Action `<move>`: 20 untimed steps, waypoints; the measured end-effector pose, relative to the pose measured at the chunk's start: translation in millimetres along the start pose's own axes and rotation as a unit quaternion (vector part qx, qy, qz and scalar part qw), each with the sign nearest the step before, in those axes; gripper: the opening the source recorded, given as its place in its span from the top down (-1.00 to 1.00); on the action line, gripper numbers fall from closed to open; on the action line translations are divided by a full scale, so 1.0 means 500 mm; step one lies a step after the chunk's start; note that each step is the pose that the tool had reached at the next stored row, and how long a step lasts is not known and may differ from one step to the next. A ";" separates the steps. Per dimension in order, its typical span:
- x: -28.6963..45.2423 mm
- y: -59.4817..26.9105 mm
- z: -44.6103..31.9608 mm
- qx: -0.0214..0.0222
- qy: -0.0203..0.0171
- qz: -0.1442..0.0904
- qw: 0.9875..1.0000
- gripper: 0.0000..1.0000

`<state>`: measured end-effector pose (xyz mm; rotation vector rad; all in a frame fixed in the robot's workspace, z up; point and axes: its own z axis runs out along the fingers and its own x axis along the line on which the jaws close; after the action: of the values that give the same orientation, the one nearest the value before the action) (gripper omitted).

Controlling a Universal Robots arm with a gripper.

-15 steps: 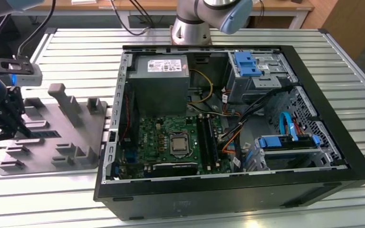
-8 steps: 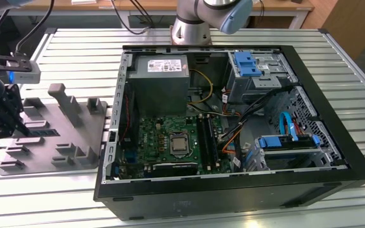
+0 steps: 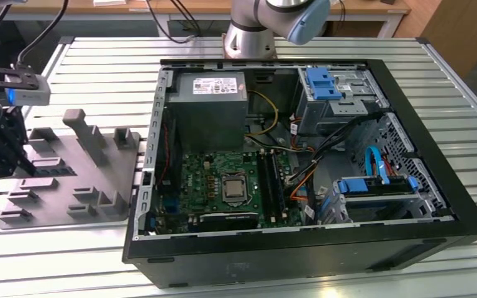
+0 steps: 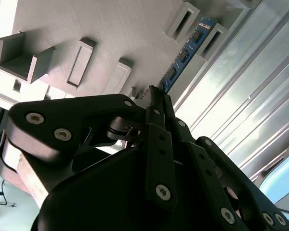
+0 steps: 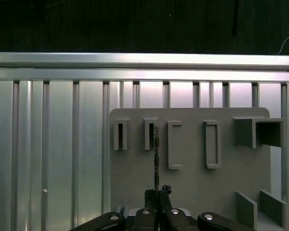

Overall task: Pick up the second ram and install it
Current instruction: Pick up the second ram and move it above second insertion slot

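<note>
Two fingers (image 4: 156, 108) are pinched shut on the near end of the second ram (image 4: 185, 50), a slim, flat, bluish-dark strip dotted with small black chips. It is held on edge above the grey tray (image 4: 111, 33), clear of the upright holders. That tray lies on the ribbed metal counter (image 3: 305, 46) beside the open computer case (image 3: 305, 261), which holds a green board (image 3: 213, 180).

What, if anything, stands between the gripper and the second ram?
Nothing visible does. The gripper is shut on one end of the second ram, which is held on edge above the grey tray.
</note>
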<state>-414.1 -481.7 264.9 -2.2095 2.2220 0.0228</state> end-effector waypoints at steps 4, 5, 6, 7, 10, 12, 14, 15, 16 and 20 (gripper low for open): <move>0.000 0.000 -0.008 0.000 0.000 0.000 1.000 0.73; 0.000 0.000 -0.011 0.000 0.000 0.000 1.000 0.73; 0.000 0.000 -0.020 0.000 0.000 0.000 1.000 0.73; 0.000 0.000 -0.022 0.000 0.000 0.000 1.000 0.73; 0.000 0.000 -0.029 0.000 0.000 0.000 1.000 0.73; -0.001 0.000 -0.034 0.000 0.000 0.000 1.000 0.73; -0.001 0.000 -0.038 0.000 0.000 0.000 1.000 0.73; -0.001 0.000 -0.040 0.000 0.000 0.000 1.000 0.73; -0.001 0.000 -0.042 0.000 0.000 0.000 1.000 0.73; -0.001 0.000 -0.050 0.000 0.000 0.000 1.000 0.73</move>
<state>-414.1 -481.8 290.0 -2.2094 2.2220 0.0228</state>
